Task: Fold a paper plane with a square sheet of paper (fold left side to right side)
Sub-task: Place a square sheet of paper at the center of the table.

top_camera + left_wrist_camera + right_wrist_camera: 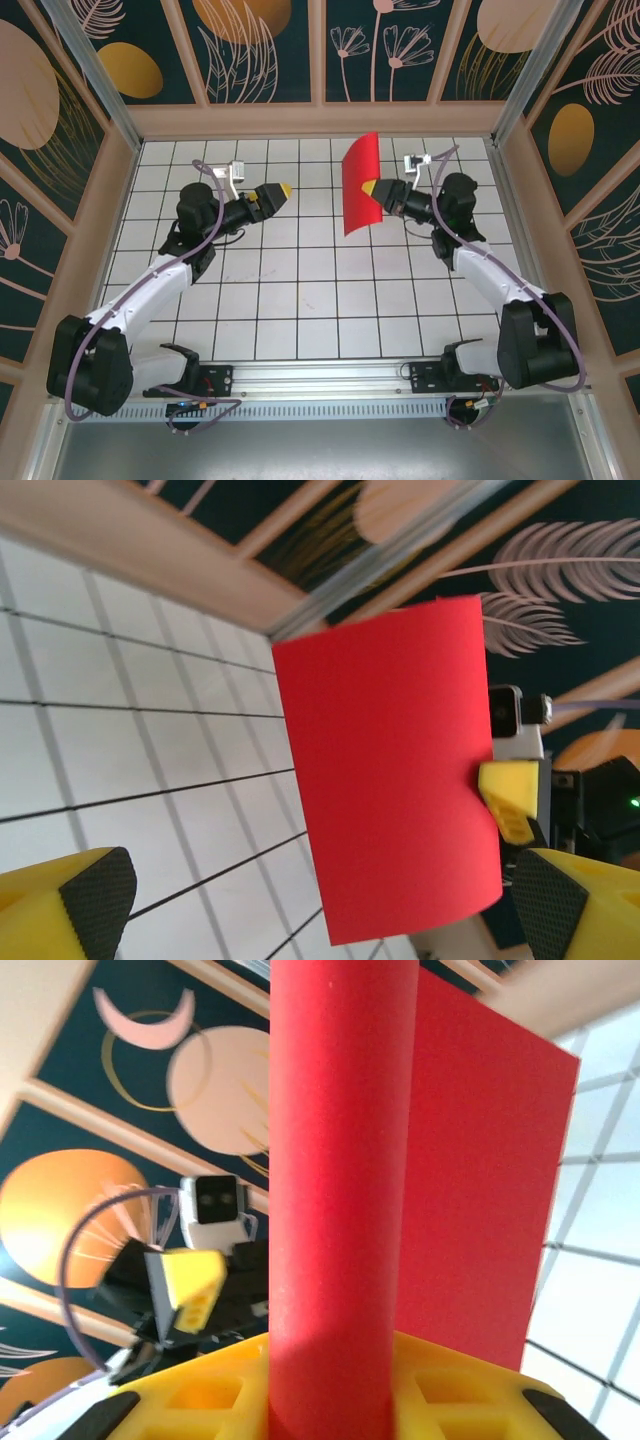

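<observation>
Pinching the square sheet of paper (358, 185) by its right edge, the right gripper (374, 190) holds it upright in the air over the far middle of the table (300, 290), bowed into a curl. The left gripper (284, 190) has its jaws spread wide and holds nothing, apart from the sheet. The paper looks very light, floppy, easily creased and slick between pads. Possibly no firm crease yet; hard to tell. Best hold: free left edge near its middle, gentle pinch.
</observation>
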You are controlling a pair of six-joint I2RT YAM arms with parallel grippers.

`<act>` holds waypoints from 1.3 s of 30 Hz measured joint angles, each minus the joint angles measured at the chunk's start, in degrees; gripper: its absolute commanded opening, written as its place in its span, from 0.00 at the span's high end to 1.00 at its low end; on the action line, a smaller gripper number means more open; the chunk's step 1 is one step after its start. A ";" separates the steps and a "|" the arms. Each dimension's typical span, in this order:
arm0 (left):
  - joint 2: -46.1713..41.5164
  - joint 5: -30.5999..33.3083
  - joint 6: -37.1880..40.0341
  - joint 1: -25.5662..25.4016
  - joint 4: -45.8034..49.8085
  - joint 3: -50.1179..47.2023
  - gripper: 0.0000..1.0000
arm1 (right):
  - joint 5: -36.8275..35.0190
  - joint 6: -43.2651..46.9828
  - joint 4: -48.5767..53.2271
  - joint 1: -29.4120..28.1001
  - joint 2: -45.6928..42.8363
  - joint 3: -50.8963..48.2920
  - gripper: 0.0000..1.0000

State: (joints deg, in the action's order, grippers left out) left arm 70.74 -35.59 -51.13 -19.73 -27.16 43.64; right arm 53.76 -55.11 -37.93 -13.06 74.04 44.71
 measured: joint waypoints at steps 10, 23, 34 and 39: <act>5.42 -9.25 -8.04 -0.83 -15.06 8.09 0.02 | 0.48 -4.00 -2.67 -6.10 -0.24 15.72 0.71; 7.48 -13.05 -13.27 -4.50 -25.44 11.93 0.40 | 0.22 -3.32 -0.20 -9.79 2.03 19.96 0.71; 7.41 -11.61 -12.11 -4.50 -22.32 9.88 1.00 | -2.95 2.95 9.70 -7.37 -0.28 17.40 0.43; 8.00 -10.45 -8.59 -4.50 -14.43 8.74 1.00 | -10.03 12.90 24.79 -4.92 -5.20 17.29 0.20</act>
State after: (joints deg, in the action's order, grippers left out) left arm 78.74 -46.04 -59.72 -24.23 -41.58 52.38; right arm 43.72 -42.22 -13.15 -17.98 68.84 62.00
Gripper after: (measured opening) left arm 0.063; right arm 0.734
